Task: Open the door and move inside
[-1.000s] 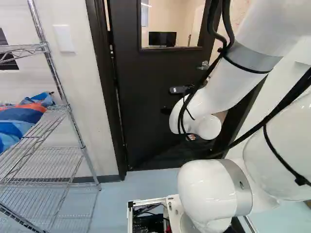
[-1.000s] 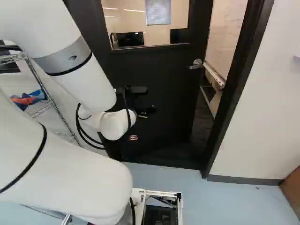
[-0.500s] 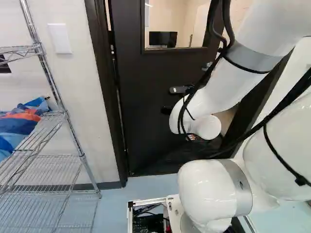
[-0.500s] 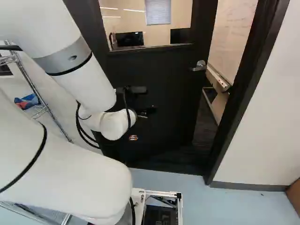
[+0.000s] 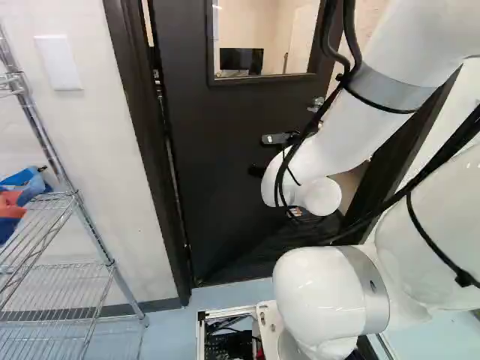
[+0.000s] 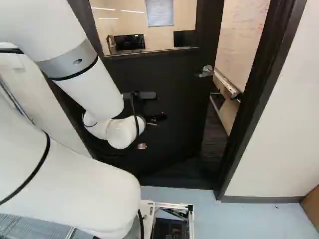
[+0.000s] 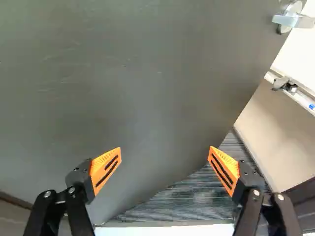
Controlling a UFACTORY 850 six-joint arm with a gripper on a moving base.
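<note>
The black door (image 6: 174, 84) stands ajar, swung away from me, with a gap between its handle side and the door frame (image 6: 259, 94). Its metal lever handle (image 6: 205, 71) is up and to the right of my gripper (image 6: 157, 118) in the right base view. The gripper is low before the door panel, partly hidden by the arm's wrist. In the wrist view the gripper (image 7: 165, 167) has its orange-padded fingers wide apart, nothing between them. The door surface (image 7: 138, 88) is ahead, the handle (image 7: 293, 19) off to one side. Contact with the door cannot be told.
Through the gap show dark ribbed flooring (image 7: 182, 201) and a whiteboard with a tray (image 6: 227, 82). A wire shelf (image 5: 71, 202) holding blue and orange fabric stands left of the door in the left base view. A white wall (image 6: 274, 144) adjoins the frame's other side.
The base has moved nearer the doorway and turned a little, shifting the scene. The gap beside the door looks somewhat wider. The arm has not shifted against its lowest joint.
</note>
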